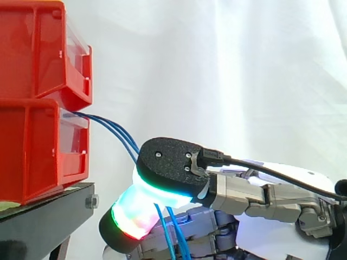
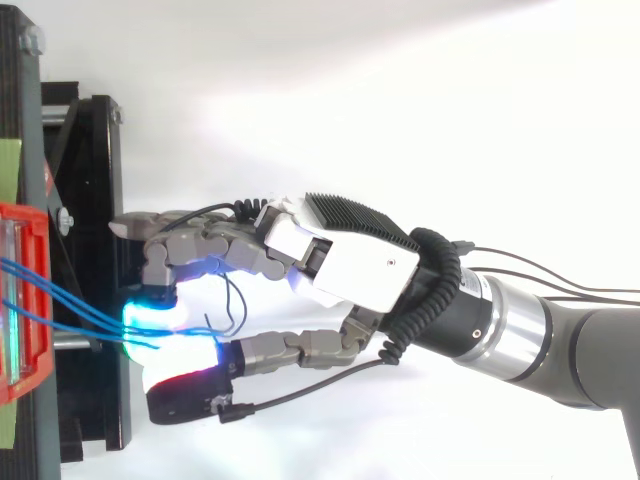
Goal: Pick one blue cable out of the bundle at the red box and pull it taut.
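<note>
The hand (image 2: 350, 265) reaches in from the right and stops just short of the black stand (image 1: 49, 216). Two of its fingertips (image 1: 171, 162) are closed against each other, and the blue cables (image 1: 116, 132) run between them, so it is pinching the bundle. Several strands go in together, and I cannot tell whether only one is gripped.

The cables leave the gap between the upper red bin (image 1: 32, 49) and the lower red bin (image 1: 27, 151) at their front edge. They sag in a curve down to the pinch, not stretched straight. Below the pads their loose ends hang down in front of the other fingers.

In the side view the lower glowing pad (image 1: 130, 214) sits near the stand's front corner and its bolt (image 1: 91, 201), apart from them by a narrow gap. In the top view the fingertips lie just right of the stand's frame, which is between them and the red bin's rim.

Above the hand and back along the arm to the right there is open room in front of the white curtain (image 1: 217, 70).
</note>
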`<state>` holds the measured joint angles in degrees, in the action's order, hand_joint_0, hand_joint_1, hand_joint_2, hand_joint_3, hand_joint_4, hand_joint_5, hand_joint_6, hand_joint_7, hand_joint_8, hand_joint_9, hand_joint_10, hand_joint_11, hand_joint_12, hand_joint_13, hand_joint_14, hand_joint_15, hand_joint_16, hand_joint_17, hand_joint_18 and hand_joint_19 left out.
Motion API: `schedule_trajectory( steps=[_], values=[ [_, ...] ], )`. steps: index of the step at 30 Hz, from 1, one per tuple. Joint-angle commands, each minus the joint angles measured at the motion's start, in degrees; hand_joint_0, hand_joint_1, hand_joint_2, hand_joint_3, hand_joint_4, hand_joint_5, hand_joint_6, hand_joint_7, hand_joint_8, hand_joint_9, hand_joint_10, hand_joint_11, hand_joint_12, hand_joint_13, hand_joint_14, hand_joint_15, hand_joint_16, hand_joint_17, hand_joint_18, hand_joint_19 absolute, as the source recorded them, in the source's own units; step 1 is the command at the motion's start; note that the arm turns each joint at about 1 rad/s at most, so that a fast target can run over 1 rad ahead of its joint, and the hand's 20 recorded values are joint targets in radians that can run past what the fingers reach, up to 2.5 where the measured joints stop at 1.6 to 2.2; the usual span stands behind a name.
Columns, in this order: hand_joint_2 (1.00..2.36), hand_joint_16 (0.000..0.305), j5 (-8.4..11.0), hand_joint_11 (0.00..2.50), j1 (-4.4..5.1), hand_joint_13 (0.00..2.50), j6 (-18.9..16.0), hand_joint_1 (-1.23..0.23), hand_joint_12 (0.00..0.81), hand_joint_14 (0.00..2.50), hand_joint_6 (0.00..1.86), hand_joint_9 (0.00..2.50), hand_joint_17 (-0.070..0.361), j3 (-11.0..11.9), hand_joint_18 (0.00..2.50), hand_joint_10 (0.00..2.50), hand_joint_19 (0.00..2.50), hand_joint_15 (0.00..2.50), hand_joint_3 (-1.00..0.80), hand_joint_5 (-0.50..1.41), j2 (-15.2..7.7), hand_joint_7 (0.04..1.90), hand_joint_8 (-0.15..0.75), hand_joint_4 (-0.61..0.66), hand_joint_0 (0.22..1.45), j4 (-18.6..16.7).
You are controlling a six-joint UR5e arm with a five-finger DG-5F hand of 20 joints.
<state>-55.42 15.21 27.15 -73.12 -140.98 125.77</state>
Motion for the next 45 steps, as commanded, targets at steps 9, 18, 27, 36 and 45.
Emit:
schedule_trajectory(
  steps=[9,18,27,36,45],
  values=[
    [1.00,0.050,-0.30,0.60,-0.18,0.36,-0.08,-0.58,0.411,0.00,0.50,0.89,0.112,0.00,0.30,0.02,0.13,0.08,-0.43,-0.07,0.00,1.26,0.350,0.31,0.52,0.00],
    [1.00,0.051,-0.39,0.57,-0.44,0.35,-0.25,-0.52,0.413,0.00,0.50,0.89,0.115,0.00,0.28,0.01,0.14,0.08,-0.44,-0.08,0.09,1.07,0.346,0.42,0.51,0.00],
    [1.01,0.052,-0.56,0.47,-0.53,0.34,-0.34,-0.49,0.410,0.00,0.50,0.87,0.117,0.00,0.26,0.01,0.16,0.07,-0.40,-0.08,0.09,0.91,0.328,0.50,0.51,0.09],
    [1.01,0.050,-0.65,0.52,-0.53,0.34,-1.04,-0.59,0.405,0.00,0.50,0.88,0.113,0.00,0.25,0.02,0.16,0.08,-0.31,-0.08,0.09,1.00,0.332,0.44,0.54,0.09],
    [1.01,0.050,-0.65,0.57,-0.53,0.35,-1.31,-0.67,0.409,0.00,0.50,0.87,0.113,0.00,0.28,0.02,0.16,0.08,-0.34,-0.08,0.09,1.14,0.350,0.34,0.54,0.09]
  ],
)
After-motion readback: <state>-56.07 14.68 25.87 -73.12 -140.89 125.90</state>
